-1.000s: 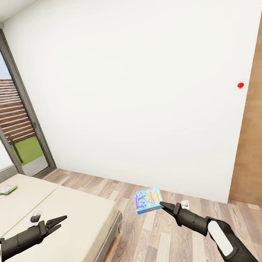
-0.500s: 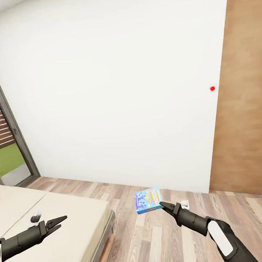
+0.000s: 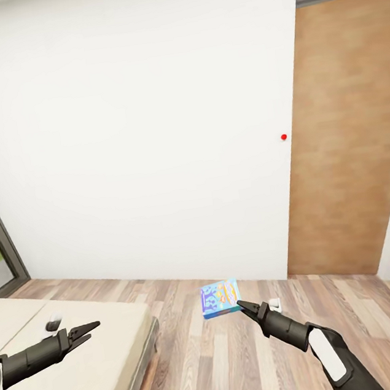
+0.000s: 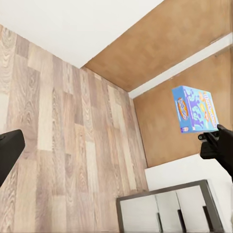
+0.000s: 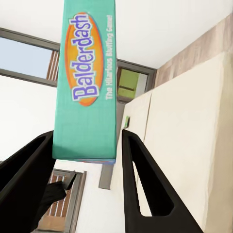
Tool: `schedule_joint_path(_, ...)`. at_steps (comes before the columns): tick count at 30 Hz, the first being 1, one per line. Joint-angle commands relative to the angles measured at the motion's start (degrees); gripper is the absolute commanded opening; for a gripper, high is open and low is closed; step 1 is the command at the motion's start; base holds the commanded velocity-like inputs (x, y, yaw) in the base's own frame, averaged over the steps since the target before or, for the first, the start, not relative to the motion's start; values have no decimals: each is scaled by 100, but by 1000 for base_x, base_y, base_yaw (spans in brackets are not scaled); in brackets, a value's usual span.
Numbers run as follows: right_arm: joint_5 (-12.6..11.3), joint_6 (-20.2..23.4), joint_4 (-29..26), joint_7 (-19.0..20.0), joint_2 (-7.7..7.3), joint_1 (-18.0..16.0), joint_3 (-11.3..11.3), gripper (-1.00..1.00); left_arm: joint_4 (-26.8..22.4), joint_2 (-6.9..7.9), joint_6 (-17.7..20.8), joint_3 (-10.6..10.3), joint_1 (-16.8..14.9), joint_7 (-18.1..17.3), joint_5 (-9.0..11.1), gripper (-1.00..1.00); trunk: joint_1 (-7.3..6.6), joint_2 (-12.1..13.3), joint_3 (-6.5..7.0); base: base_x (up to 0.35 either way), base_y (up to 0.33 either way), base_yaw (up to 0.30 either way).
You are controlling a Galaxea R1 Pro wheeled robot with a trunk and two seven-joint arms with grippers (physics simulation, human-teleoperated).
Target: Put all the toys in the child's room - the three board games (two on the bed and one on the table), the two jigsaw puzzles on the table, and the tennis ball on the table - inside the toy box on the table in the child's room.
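The right claw (image 3: pixel 240 304) is clamped on the small flat blue cardboard game box (image 3: pixel 220 298), held up over the striped wood-plank floor (image 3: pixel 231 363). The black left claw (image 3: pixel 92 326) hangs with its pointy fingers a little apart, holding nothing, over the smooth beige bed (image 3: pixel 71 373).

A small board game (image 3: pixel 220 298), its printed cardboard smooth and faintly glossy with a teal edge (image 5: pixel 86 82), sits pinched in the matt black plastic fingers of the right gripper (image 3: pixel 241 305), above a wood-plank floor (image 3: pixel 242 356) of pale, streaked grain. At nine o'clock the left gripper (image 3: pixel 92 326) shows the same dull black finish over the bed (image 3: pixel 77 373), whose beige sheet looks like soft, unshining cloth on a dark grey frame. At two o'clock a brown door (image 3: pixel 342 137) of fine wood grain meets a flat, matt white wall (image 3: pixel 137 135).
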Motion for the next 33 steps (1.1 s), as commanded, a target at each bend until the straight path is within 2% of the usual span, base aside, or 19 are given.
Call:
schedule_joint_path(1,-16,40,1,16,8,-3,-26,-100,0,-2,56,9,-1,-28,-12,100,1,-4,3,-113,169,-263)
schedule_joint_path(17,-9,39,8,16,9,-6,-29,-100,1,-9,41,11,0,-26,-23,100,1,-4,84,-81,163,-263)
schedule_joint_path(33,-15,40,9,16,9,-7,-29,-100,-1,-13,42,2,-1,-26,-13,100,1,-4,165,-1,46,-263)
